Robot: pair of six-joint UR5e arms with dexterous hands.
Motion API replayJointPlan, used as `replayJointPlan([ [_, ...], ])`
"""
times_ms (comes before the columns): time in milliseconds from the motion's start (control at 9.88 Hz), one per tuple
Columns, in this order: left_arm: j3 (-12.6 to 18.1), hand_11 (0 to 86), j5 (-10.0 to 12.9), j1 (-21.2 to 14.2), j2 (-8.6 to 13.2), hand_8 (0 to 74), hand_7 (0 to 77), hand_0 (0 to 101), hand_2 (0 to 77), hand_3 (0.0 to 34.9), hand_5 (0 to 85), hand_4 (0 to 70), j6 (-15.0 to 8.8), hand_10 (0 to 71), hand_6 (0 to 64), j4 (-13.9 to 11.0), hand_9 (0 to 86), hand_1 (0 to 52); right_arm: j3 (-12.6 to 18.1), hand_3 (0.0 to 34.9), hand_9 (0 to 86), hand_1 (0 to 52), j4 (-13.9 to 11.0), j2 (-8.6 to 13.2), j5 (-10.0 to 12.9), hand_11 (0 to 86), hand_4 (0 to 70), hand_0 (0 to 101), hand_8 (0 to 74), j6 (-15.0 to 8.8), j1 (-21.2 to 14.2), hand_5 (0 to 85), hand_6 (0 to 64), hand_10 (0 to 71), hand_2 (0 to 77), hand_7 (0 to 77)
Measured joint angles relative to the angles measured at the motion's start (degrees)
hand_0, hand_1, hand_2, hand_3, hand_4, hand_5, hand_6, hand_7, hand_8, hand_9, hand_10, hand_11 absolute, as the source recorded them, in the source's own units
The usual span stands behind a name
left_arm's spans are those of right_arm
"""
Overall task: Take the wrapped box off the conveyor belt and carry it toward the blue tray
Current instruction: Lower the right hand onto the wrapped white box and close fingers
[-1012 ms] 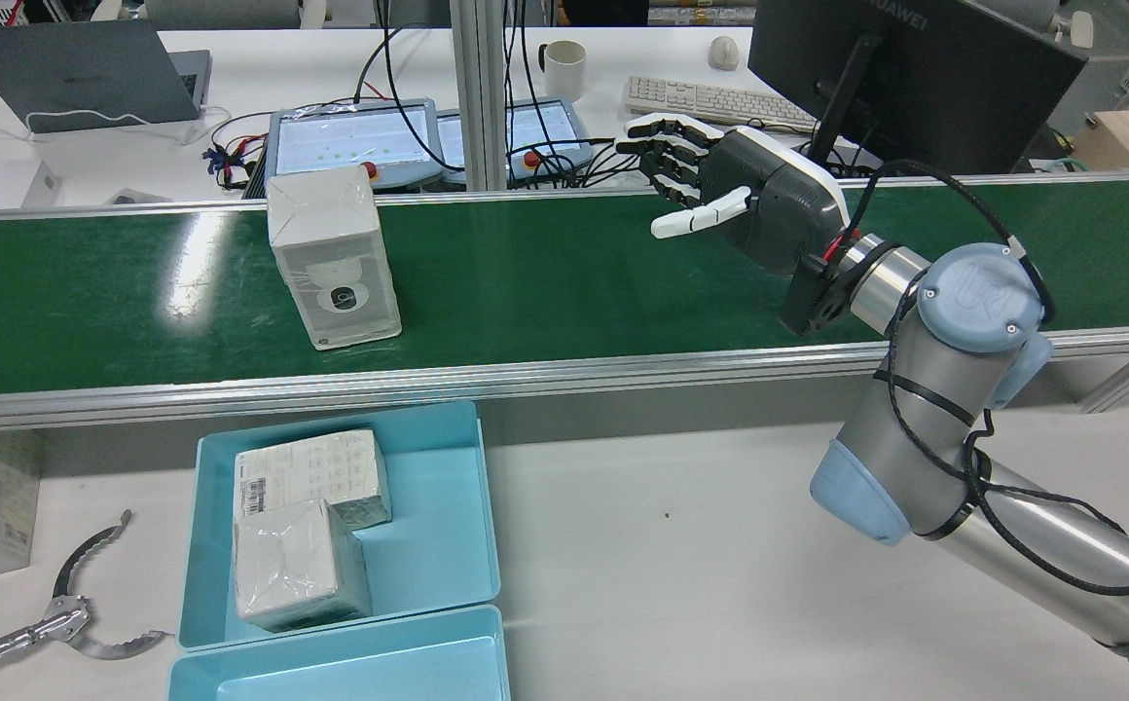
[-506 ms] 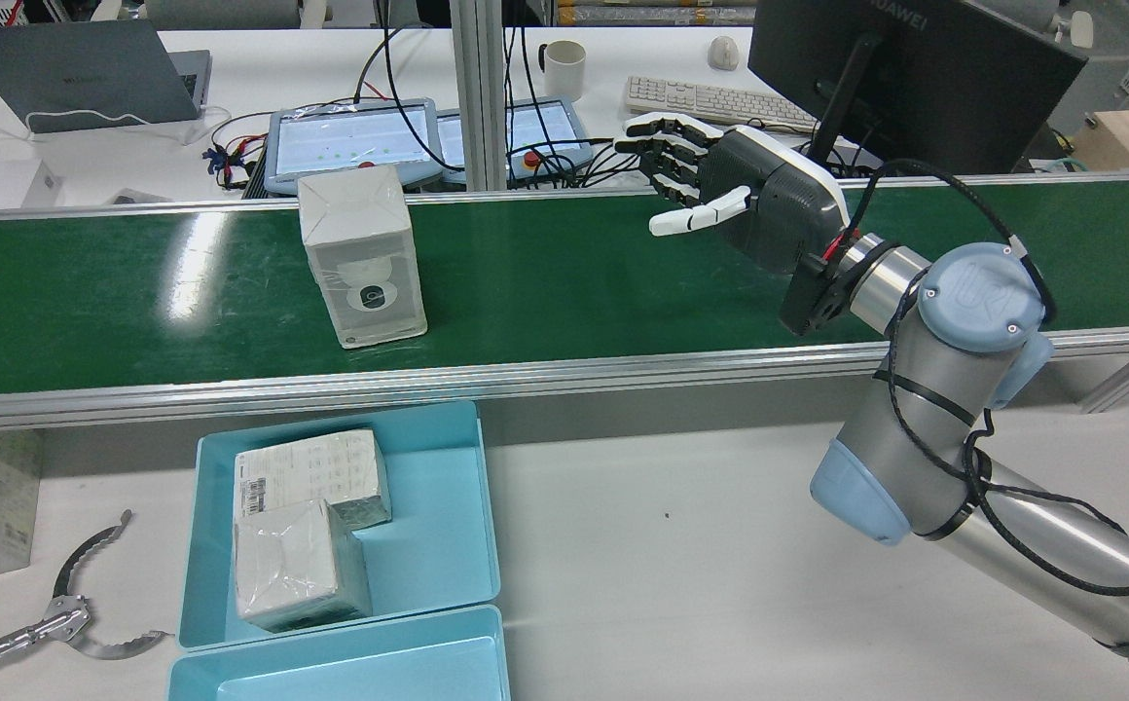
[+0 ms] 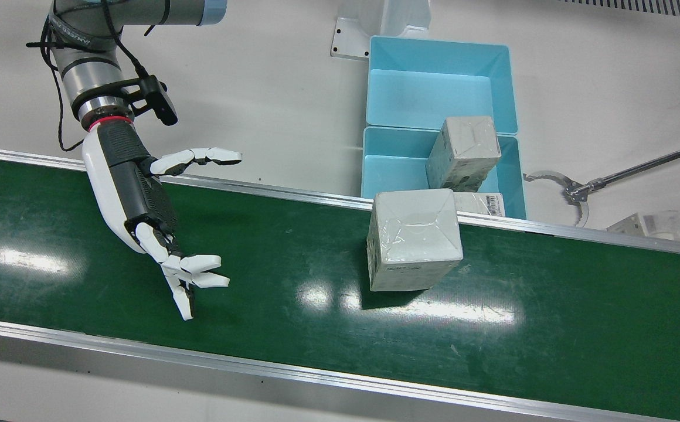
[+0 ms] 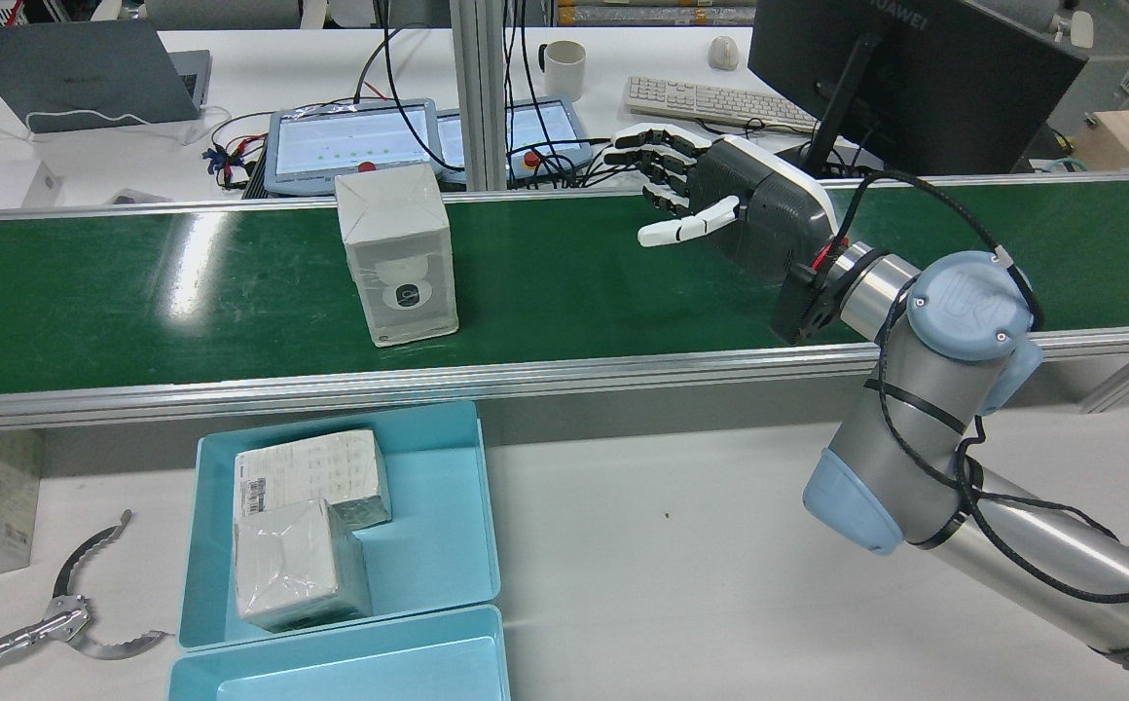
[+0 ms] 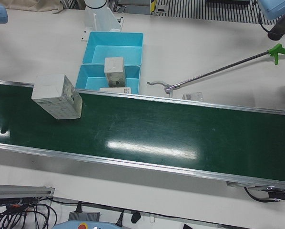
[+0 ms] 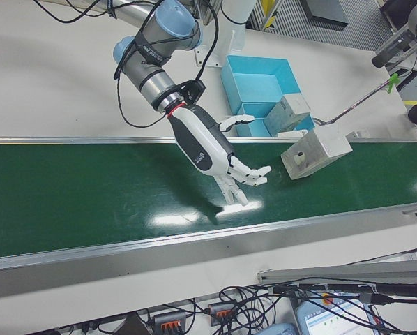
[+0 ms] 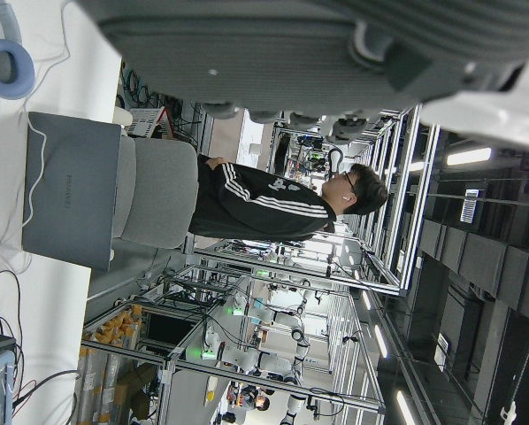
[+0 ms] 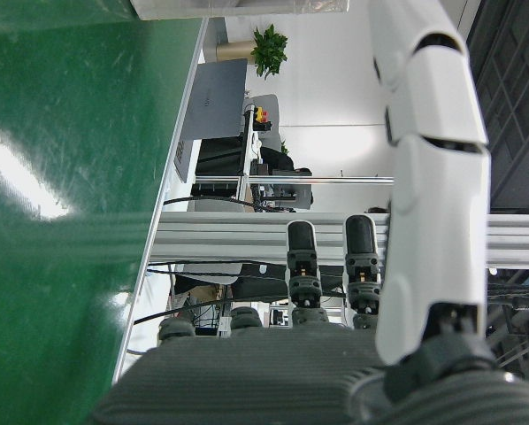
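Meanwhile the wrapped box (image 4: 397, 253) has ridden the conveyor belt (image 4: 574, 282) closer to the right hand (image 4: 720, 200), which waits above the belt with fingers spread and empty, so the grasp looks near.

Wrapped box (image 5: 56, 96) stands on the green belt (image 5: 180, 133) (blue tray (image 5: 87, 78) just behind).

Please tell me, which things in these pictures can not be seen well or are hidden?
- Left hand: no view shows the hand whole; the left hand view shows only a blurred dark part at its top edge.
- Flat box in the blue tray: front view, mostly hidden by the conveyor rail and the upright box.
- Print on the wrapped box: too small, rear view.
- Right hand: its palm side is hidden in the front view.
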Motion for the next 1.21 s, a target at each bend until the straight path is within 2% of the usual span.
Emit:
replayJointPlan([
  [810,0.0,0.0,0.0,0.0,0.0,0.0,0.0,0,0.5,0.0,1.1,0.0,0.0,0.5,0.0,0.0,0.0,0.0,-0.1,17.6,4.9,14.7,0.1,0.0,0.1,1.1,8.7,48,0.0,-0.2,-0.4,31.6,3.8,0.0,18.5,22.9],
  [1113,0.0,0.0,0.0,0.0,0.0,0.0,0.0,0,0.5,0.0,1.1,0.0,0.0,0.5,0.0,0.0,0.0,0.0,-0.3,17.6,4.9,15.3,0.2,0.3,0.2,1.1,9.8,48,0.0,-1.7,-1.0,31.6,3.8,0.0,19.1,22.9],
  [1214,0.0,0.0,0.0,0.0,0.0,0.0,0.0,0,0.5,0.0,1.1,0.0,0.0,0.5,0.0,0.0,0.0,0.0,-0.7,15.9,5.4,17.5,0.5,0.3,0.2,1.1,8.2,50,0.0,-2.0,-1.2,32.7,3.8,0.0,15.8,22.9],
])
